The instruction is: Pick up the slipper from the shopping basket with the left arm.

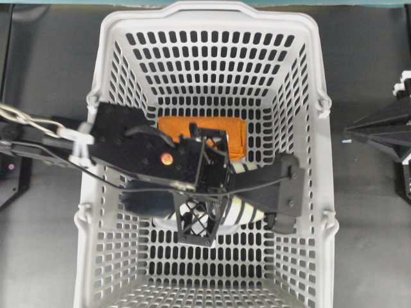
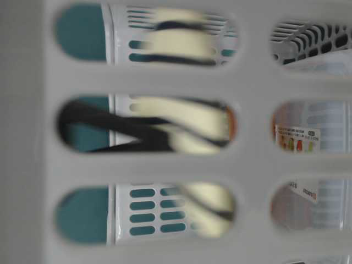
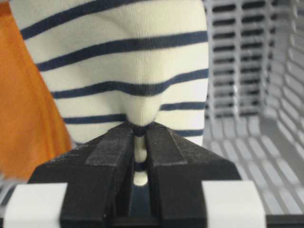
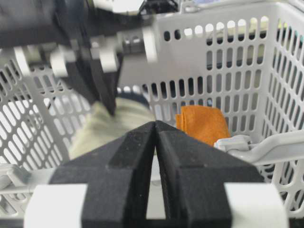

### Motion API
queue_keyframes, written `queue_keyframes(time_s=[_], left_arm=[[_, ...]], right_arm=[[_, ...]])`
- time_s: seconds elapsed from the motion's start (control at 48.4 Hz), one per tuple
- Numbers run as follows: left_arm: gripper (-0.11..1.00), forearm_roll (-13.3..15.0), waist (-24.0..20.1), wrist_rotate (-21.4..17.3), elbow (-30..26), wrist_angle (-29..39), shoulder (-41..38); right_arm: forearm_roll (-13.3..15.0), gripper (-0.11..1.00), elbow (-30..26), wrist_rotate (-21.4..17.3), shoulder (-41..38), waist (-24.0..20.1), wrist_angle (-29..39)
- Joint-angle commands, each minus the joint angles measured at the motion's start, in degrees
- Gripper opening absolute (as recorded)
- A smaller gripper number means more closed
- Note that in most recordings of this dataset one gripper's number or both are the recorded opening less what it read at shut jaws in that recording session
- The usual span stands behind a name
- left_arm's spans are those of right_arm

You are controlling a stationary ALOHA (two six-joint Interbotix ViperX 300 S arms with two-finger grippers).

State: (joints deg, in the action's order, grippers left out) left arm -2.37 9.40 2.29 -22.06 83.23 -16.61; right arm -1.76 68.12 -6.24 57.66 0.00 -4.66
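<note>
The slipper [image 1: 250, 208], cream with navy stripes and a dark heel, is held up over the middle of the grey shopping basket [image 1: 212, 9]. My left arm reaches in from the left, and its lattice-framed left gripper [image 1: 204, 223] is over the slipper. In the left wrist view the left gripper [image 3: 139, 128] is shut on a pinched fold of the slipper's striped upper [image 3: 123, 61]. The slipper shows blurred through the wall slots in the table-level view [image 2: 181, 124]. My right gripper [image 1: 348, 133] is outside the basket at the right, shut and empty [image 4: 156, 124].
A folded orange cloth [image 1: 212, 128] lies on the basket floor just behind the slipper; it shows at the left in the left wrist view [image 3: 28, 118] and in the right wrist view [image 4: 202, 123]. Slotted basket walls [image 3: 247, 71] enclose the left gripper.
</note>
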Motion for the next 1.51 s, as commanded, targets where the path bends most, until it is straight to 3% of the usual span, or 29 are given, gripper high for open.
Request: queue_keyframes(time_s=[0.0, 0.103, 0.186, 0.331, 0.869, 1.489], left_arm=[[0.05, -0.3, -0.2, -0.1, -10.0, 8.1, 1.0], [0.05, -0.5, -0.5, -0.1, -19.5, 14.3, -0.6], [0.05, -0.6, -0.7, -0.2, -26.2, 15.6, -1.8], [0.05, -0.6, -1.4, -0.3, -32.7, 16.7, -4.2], [0.05, -0.7, -1.6, -2.2, -28.9, 16.7, -4.6], [0.05, -0.7, -1.6, -2.4, -28.7, 16.3, -4.9]], right_arm=[[-0.2, 0.0, -0.4, -0.1, -0.3, -0.1, -0.7], [-0.2, 0.0, -0.4, 0.0, -0.2, -0.1, -0.7], [-0.2, 0.0, -0.3, 0.0, -0.2, -0.1, -0.6], [-0.2, 0.0, -0.2, -0.1, -0.1, -0.1, -0.6], [-0.2, 0.0, -0.1, 0.0, 0.4, -0.1, -0.6], [-0.2, 0.0, 0.0, 0.0, 0.5, -0.1, -0.6]])
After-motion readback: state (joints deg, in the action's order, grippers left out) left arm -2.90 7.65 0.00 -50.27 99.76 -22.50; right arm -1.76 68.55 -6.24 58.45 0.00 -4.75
